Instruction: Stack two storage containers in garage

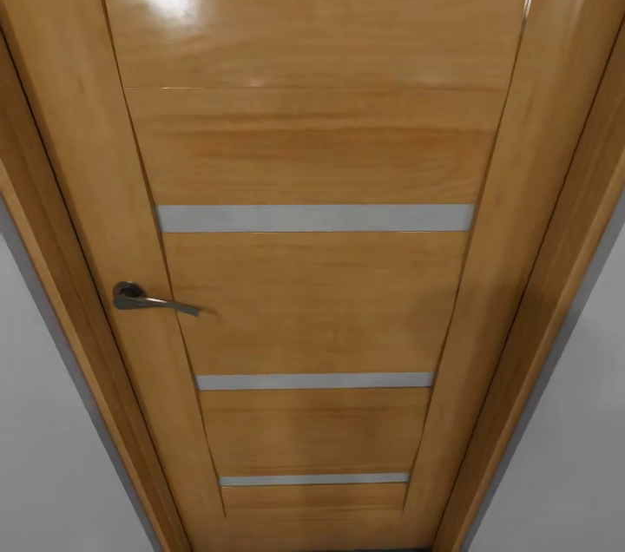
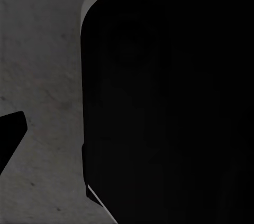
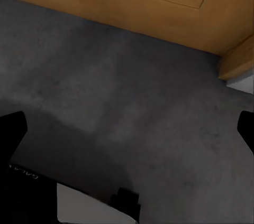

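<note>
A closed wooden panel door point(image 1: 312, 292) fills the head view, its metal lever handle point(image 1: 152, 300) near the left edge, above dark concrete floor point(image 3: 132, 102). The right gripper point(image 3: 129, 129) hangs wide and empty; the left gripper's state cannot be told. No containers visible. Driving on risks bumping the shut door.

Wooden door point(image 1: 312, 274) — grey walls point(image 1: 52, 448), concrete floor point(image 3: 132, 102)
</note>
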Motion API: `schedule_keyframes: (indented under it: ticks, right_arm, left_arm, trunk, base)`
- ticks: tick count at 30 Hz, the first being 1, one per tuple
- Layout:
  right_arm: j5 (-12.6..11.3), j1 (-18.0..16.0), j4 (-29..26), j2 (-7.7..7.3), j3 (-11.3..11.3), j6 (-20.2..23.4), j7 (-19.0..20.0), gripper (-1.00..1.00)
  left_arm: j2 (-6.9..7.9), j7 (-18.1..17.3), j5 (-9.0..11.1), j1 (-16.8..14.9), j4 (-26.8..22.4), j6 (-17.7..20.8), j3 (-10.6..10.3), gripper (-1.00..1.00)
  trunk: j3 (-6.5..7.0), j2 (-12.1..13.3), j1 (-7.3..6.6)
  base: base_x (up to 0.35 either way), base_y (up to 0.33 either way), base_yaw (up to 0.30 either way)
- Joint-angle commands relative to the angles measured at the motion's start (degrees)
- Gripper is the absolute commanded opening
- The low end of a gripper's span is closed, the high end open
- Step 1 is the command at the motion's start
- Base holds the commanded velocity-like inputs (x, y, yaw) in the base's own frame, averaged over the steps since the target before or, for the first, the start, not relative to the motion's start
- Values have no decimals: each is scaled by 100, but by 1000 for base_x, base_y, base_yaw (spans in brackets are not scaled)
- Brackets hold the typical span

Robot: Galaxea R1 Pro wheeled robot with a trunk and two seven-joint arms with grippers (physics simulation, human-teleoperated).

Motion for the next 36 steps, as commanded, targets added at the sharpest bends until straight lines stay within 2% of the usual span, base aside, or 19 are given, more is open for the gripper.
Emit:
schedule_keyframes:
  ticks: [1,5,10,14,21,30,36]
  right_arm:
    - [-97,-4,-227,-36,12,113,27,100]
    - [-181,-4,-956,-120,4,411,66,100]
    - [-201,-25,-1727,-140,-1,813,71,100]
    - [-216,-301,-1966,-135,-20,1084,94,100]
    - [-229,-717,-2112,-102,-24,1290,299,100]
    - [-221,-824,-3012,-88,-25,1495,331,100]
    - [-227,-1192,-3328,-53,-25,1888,332,100]
  left_arm:
    - [0,1,9,-1,-1,-11,5,100]
    - [0,1,9,-1,1,-11,5,100]
    - [0,-10,9,-1,-1,-11,0,100]
    - [0,-12,9,-1,-2,-11,0,100]
    - [0,0,9,-1,-1,-11,0,100]
    - [-6,-1,9,-1,-2,-11,-7,100]
    - [-8,-8,4,-1,-3,-11,-14,100]
  trunk:
    - [-6,-3,0]
    - [-6,-3,0]
    - [-6,-3,0]
    - [-6,-3,0]
    - [-6,-3,0]
    - [-6,-3,0]
    - [-6,-3,0]
  base:
    - [0,0,0]
    - [0,0,0]
    - [0,0,0]
    - [0,0,0]
    - [0,0,0]
    - [0,0,0]
    - [0,0,0]
